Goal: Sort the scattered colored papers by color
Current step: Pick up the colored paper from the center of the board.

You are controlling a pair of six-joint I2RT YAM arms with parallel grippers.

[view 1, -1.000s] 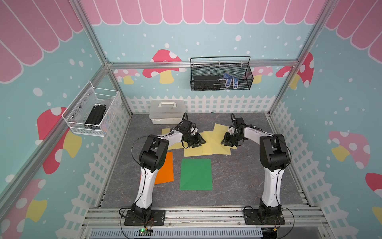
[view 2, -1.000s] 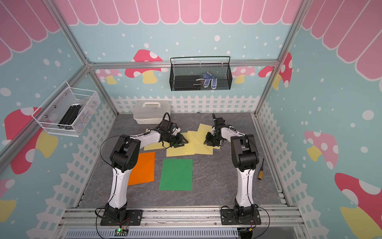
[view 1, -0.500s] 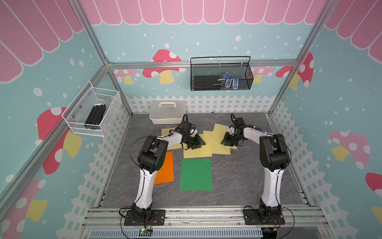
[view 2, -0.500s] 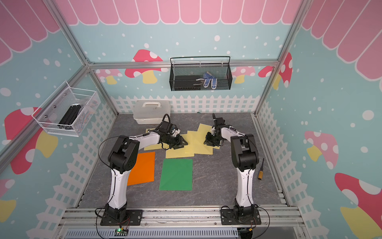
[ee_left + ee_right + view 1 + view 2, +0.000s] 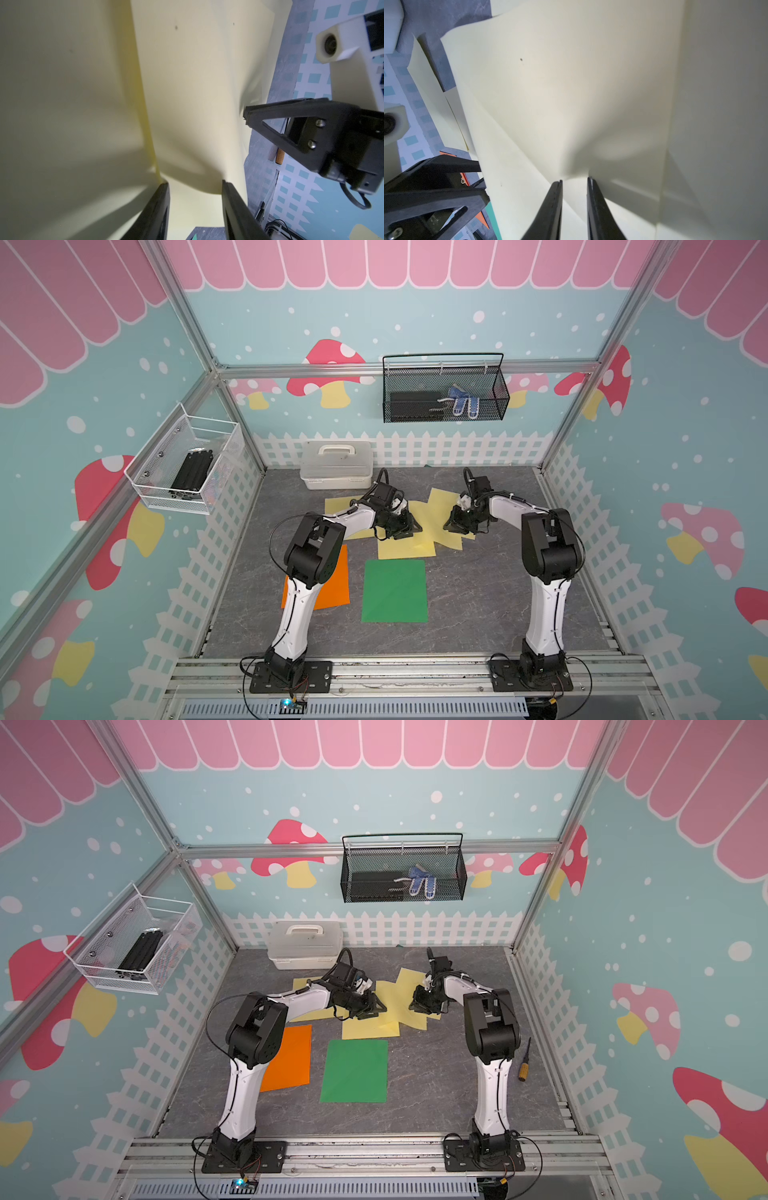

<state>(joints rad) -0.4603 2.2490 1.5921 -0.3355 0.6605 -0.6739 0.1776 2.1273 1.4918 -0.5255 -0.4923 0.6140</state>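
Note:
Several pale yellow papers [image 5: 430,510] [image 5: 395,992] lie overlapping at the middle back of the floor. An orange paper [image 5: 337,585] and a green paper [image 5: 395,591] lie flat nearer the front, apart from each other. My left gripper [image 5: 409,527] [image 5: 194,184] is open, its tips pressed on a yellow sheet [image 5: 197,104] that humps up between and beyond them. My right gripper [image 5: 451,526] [image 5: 575,179] faces it from the other side of the same sheet. Its jaws stand narrowly apart, and a raised fold of yellow paper [image 5: 571,104] starts at their tips.
A white lidded box [image 5: 336,464] stands at the back, close behind the left arm. A screwdriver [image 5: 524,1060] lies by the right fence. A black wire basket [image 5: 444,393] hangs on the back wall and a white one [image 5: 187,464] on the left wall. Picket fences edge the floor.
The right gripper's jaws have come slightly closer together. The left arm has moved a little to the right, and the right arm stays about where it was over the yellow sheets.

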